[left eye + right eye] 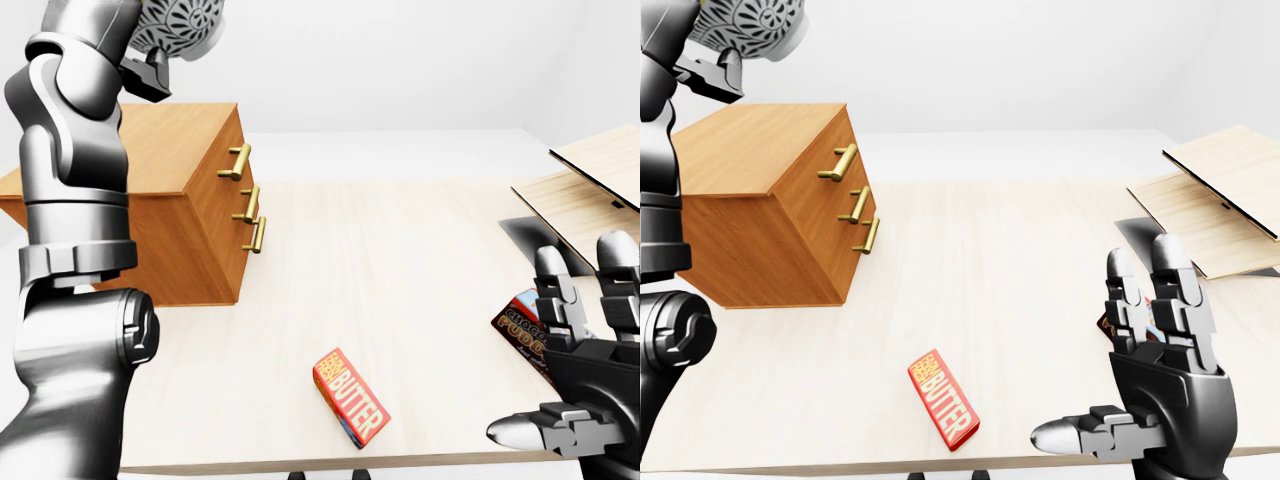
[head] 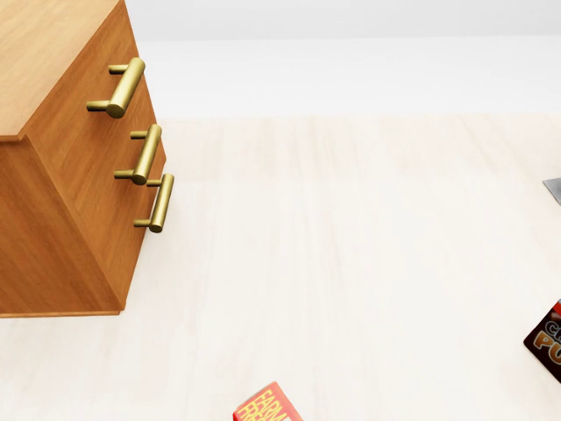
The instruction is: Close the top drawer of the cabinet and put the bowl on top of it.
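So, quick rundown of where things stand:

Bowl: the patterned grey bowl (image 1: pixel 178 25) is up at the top left of the left-eye view, carried by the left robot hand (image 1: pixel 150 72). Looks gripped at the rim, but the fingers are mostly tucked under it, so how tight is anyone's guess.

Cabinet: the wooden cabinet (image 1: pixel 760 150) sits on the counter (image 2: pixel 351 263) right below and slightly right of that raised left robot hand. Its flat top is bare.

Drawers: all three brass handles (image 2: pixel 123 88) line up flush in the head view, so the top drawer reads as closed already, far as I can judge.

Key relation: the drop spot is pretty much straight down from the bowl, so lowering is probably all that's left. Left arm is clearly the closer one.

Right robot hand: the right robot hand (image 1: pixel 1150 400) hovers low, well off to the cabinet's right, fingers spread, holding nothing.

Hard to see: the bowl is cut off by the frame edge, and the big left arm hides part of the cabinet's top.

Other stuff: a butter box (image 1: pixel 351 397) lies on the counter, out of the way.
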